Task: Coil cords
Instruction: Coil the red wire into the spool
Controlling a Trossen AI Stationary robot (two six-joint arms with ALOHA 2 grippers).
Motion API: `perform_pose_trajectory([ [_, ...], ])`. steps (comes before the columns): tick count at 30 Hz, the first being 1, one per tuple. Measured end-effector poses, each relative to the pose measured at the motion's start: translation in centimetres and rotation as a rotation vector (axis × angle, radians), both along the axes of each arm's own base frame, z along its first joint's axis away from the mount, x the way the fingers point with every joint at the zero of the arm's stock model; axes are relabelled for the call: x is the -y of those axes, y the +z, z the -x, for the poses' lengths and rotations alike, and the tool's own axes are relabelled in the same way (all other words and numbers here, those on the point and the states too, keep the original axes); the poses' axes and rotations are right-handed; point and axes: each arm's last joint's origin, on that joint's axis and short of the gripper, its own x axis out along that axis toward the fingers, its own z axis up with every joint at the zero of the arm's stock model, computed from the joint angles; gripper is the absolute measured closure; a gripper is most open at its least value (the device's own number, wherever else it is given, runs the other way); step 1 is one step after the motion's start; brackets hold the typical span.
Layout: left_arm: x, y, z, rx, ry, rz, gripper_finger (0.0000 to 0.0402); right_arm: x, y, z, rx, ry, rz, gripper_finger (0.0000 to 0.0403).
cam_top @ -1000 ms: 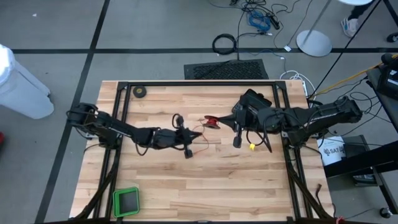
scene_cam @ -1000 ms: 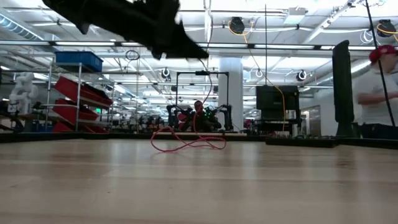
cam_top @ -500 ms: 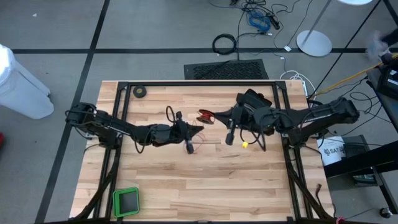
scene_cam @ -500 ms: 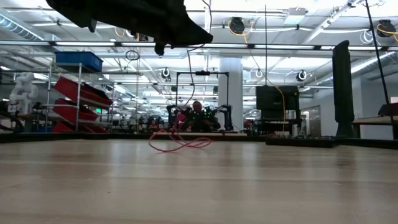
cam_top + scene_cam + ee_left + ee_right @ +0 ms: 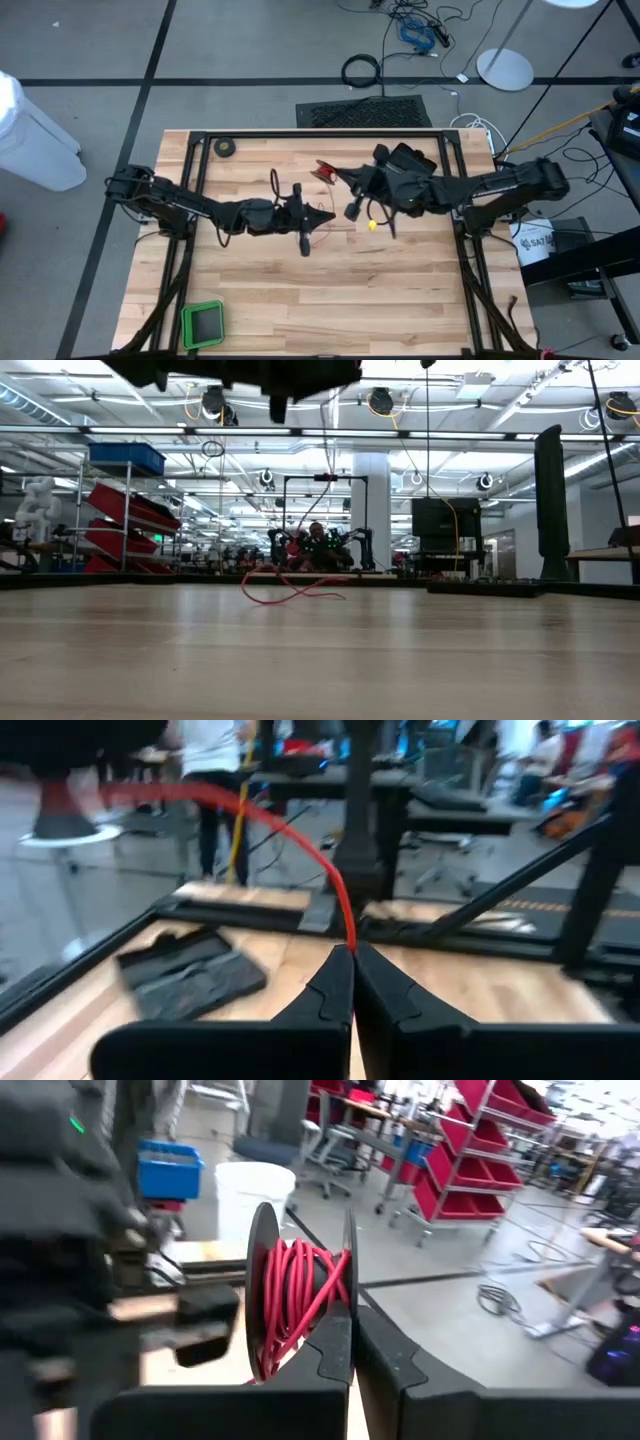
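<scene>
The cord is a thin red wire, partly wound on a small black reel. My right gripper is shut on the reel above the table's far middle. My left gripper is shut on the free wire a little nearer and to the left. From its fingers the wire arcs up and away. In the low view a loose tangle of the wire lies on the table, with my left arm dark along the top edge. My left gripper pinches the red wire between its two fingertips, a single strand. The fingers lie about level and point toward the table's right. The wire leaves the pinch upward in a curve, clear of the table. My right gripper pinches one black side disc of the reel at its rim between its two fingers. They come about level from the table's right. The reel is lifted clear of the table and stands on edge, its red windings showing beside the fingers.
A black tape roll lies at the table's far left corner. A green square tray sits at the near left. A flat black case lies under the right arm. The table's black frame rails run along its edges.
My right gripper has carried the reel toward the table's left and far edge, staying shut. My left gripper has risen a little and rolled, still shut on the wire. The loose wire on the table has been drawn in and lies flatter.
</scene>
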Motion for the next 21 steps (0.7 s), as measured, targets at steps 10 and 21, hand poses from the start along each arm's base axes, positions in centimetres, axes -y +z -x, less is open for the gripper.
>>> perform_pose_trajectory([
  [10, 0.6, 4.8, -1.8, 0.018, -0.055, -0.142, 0.0398, 1.1, -1.0, -1.0, -0.06, -0.039, 0.047, 0.0403],
  [21, 0.3, 10.2, -1.1, -0.128, 0.021, -0.272, 0.0398, 1.2, -1.1, -0.5, -0.122, -0.048, 0.072, 0.0403],
])
